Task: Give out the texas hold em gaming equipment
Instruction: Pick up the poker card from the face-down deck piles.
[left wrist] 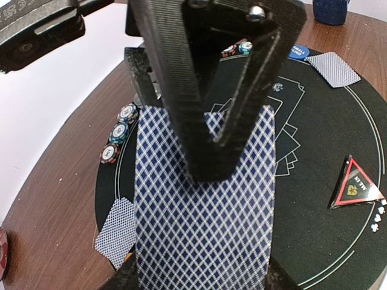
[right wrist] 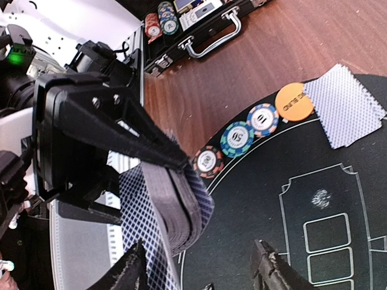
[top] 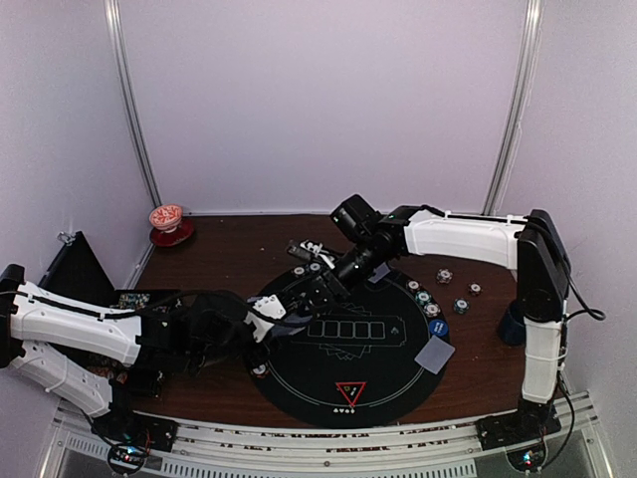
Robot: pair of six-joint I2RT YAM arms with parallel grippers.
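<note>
Two arms share our deal: we pinch the deck (left wrist: pixel 199 241) in the left gripper (left wrist: pixel 211 163) so the spread right gripper (right wrist: pixel 198 257) can likely draw off a card.

The orange button (right wrist: pixel 294 101) carries dark lettering that ends in "BLIND"; the word before it cannot be made out. The blue button (left wrist: pixel 298 52) has white lettering, of which "SMALL" can be read and the line under it cannot. The triangle (left wrist: pixel 357 184) shows black letters along one red side, seen upside down, apparently "ALL IN", beside a yellow emblem at its middle. The chips (right wrist: pixel 237 139) next to the orange button bear numerals at their centres, too blurred to read. Small white suit signs (left wrist: pixel 378 219) are printed on the mat (left wrist: pixel 314 199) just beside the triangle.
</note>
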